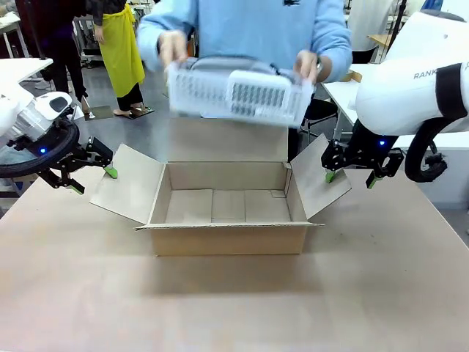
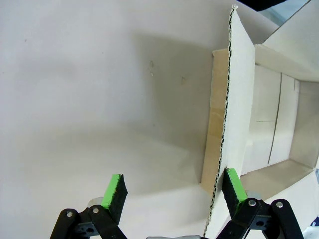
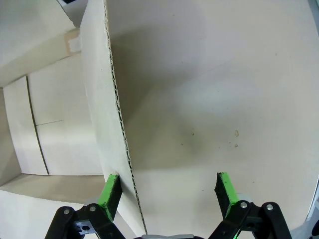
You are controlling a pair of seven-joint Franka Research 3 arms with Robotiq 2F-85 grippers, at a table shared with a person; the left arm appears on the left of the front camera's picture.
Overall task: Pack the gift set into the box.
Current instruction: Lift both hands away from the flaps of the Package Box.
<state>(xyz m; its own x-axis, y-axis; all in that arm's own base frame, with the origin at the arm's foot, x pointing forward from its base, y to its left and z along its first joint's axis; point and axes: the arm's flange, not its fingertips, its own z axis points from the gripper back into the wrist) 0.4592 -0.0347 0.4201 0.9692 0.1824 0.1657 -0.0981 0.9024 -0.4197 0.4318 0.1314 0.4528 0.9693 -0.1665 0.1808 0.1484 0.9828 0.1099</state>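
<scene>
The box (image 1: 227,238) stands open at mid-table with its flaps spread outward. A person at the far side holds the gift set (image 1: 238,93) in both hands above the box's far edge; it is whitish with a grey top. My left gripper (image 1: 94,180) is open at the outer edge of the left flap (image 1: 128,187). In the left wrist view that flap's edge (image 2: 222,149) runs between the fingers, close to the right pad (image 2: 234,188). My right gripper (image 1: 350,179) is open at the right flap (image 1: 319,183). In the right wrist view that flap's edge (image 3: 119,129) passes next to the left pad (image 3: 109,189).
The tan tabletop (image 1: 220,308) is bare in front of the box and on both sides. The box floor (image 1: 227,205) holds nothing. Other people and white tables (image 1: 18,70) stand in the room behind.
</scene>
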